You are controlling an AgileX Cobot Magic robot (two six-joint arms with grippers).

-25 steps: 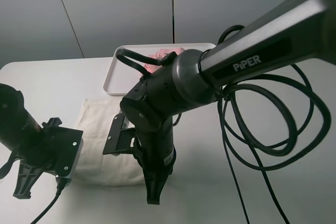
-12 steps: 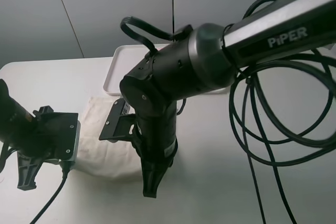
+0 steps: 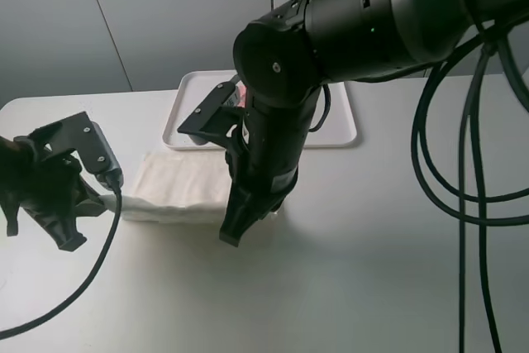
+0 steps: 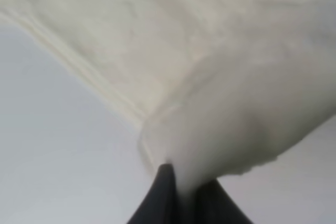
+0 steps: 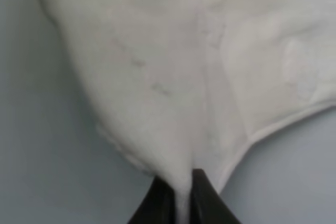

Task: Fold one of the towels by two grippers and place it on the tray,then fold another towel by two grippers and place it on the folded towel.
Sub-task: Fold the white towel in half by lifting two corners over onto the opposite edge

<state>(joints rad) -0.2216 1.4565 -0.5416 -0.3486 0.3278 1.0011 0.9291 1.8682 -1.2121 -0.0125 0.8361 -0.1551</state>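
The cream-white towel (image 3: 178, 181) is seen from the high camera lying on the worktop (image 3: 372, 245), just in front of the tray (image 3: 337, 126) and between the two arms. Its near edge appears layered. The left gripper (image 3: 78, 221) is placed at the towel's left end, and the right gripper (image 3: 231, 236) is pointed down at its right near corner. Contact at either set of jaws cannot be resolved from this view. Black cables (image 3: 463, 163) are hung from the right arm.

In the left wrist view, the cream-white towel (image 4: 210, 51) is spread away from the left gripper (image 4: 181, 182). A fold of its cloth is drawn down and pinched between the two dark jaws, which are closed on it. A stitched hem is seen running across the cloth, with bare worktop (image 4: 52, 129) beside it.

In the right wrist view, the cream-white towel (image 5: 157, 51) is gathered to a narrow point at the right gripper (image 5: 181, 182). The jaws are closed on that point, with a thin strip of cloth clamped between them. The worktop (image 5: 31, 129) is seen on both sides of the cloth.
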